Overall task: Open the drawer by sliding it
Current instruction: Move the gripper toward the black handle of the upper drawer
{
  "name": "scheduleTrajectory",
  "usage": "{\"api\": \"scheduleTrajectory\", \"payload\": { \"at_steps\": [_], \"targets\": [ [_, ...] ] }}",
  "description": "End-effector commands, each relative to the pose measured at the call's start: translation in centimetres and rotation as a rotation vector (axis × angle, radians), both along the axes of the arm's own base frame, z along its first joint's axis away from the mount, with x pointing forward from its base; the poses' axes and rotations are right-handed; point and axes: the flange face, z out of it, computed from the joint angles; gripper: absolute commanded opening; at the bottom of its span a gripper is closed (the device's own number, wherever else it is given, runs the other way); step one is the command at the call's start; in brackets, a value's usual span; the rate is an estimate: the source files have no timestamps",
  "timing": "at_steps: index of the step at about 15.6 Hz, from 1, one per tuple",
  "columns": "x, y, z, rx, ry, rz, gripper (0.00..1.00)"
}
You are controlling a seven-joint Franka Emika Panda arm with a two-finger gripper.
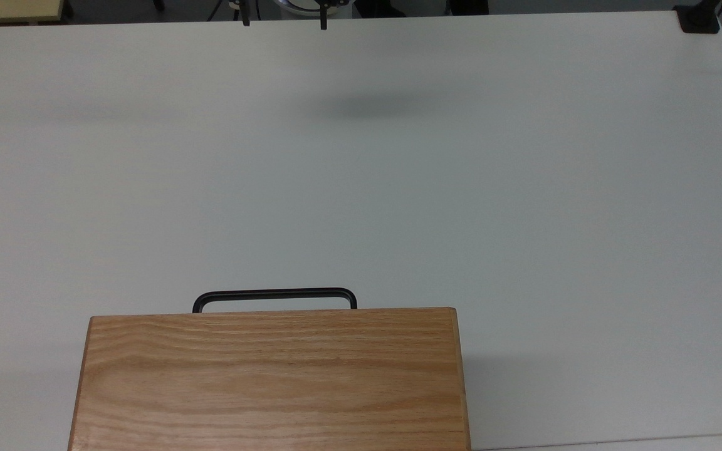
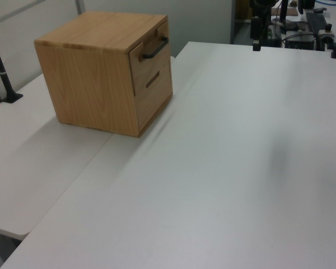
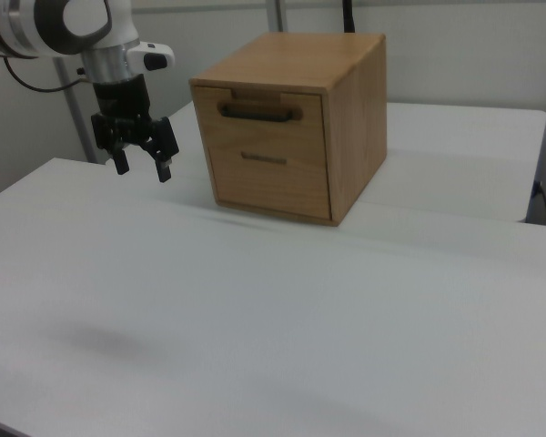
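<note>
You see the end effector (image 3: pixel 142 166) hanging in the air over the white surface (image 3: pixel 255 328), its two fingers spread apart with nothing between them, off to the right view's left of the oak box casing (image 3: pixel 346 109) and well apart from it. In the top view it is cut off by the upper edge — you get just two dark fingertips (image 1: pixel 323 24) poking into the picture, with a soft shadow on the surface below them. In the left view it sits far back at the upper edge, dark against the clutter behind, and you cannot make out its fingers there. The drawer (image 3: pixel 266 118) sits in the upper part of the casing's front, flush with it and closed, its black bar handle (image 3: pixel 257 113) running across the front panel. From the top view the drawer front is hidden under the grained top — you see the handle (image 1: pixel 274 295) alone jutting out past the casing's edge, and the casing itself runs off the bottom of the picture. Below the drawer, in the right view, you find a second front with a small dark slot (image 3: pixel 263 158); what that slot is cannot be made out.
</note>
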Motion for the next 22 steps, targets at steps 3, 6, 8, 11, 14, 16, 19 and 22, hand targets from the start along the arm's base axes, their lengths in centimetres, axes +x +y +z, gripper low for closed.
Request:
{"api": "scheduleTrajectory", "payload": {
  "at_steps": [3,6,8,11,14,16,19,22],
  "targets": [
    [0.7,-1.3,0.2,0.004,-0.01,-0.081,1.0],
    [0.7,-1.4,0.2,-0.025,-0.014,-0.12,1.0],
    [0.8,-1.7,0.2,-0.028,-0.02,-0.171,1.0],
    [0.9,-1.5,0.0,-0.02,-0.018,-0.248,1.0],
    [1.2,-1.1,-0.2,-0.021,-0.033,-0.41,1.0],
    [1.5,-0.8,0.8,-0.01,-0.069,-0.555,1.0],
    [2.4,-0.6,1.2,0.036,-0.123,-0.817,1.0],
    [3.6,-0.6,1.8,0.097,-0.207,-1.045,1.0]
  ]
}}
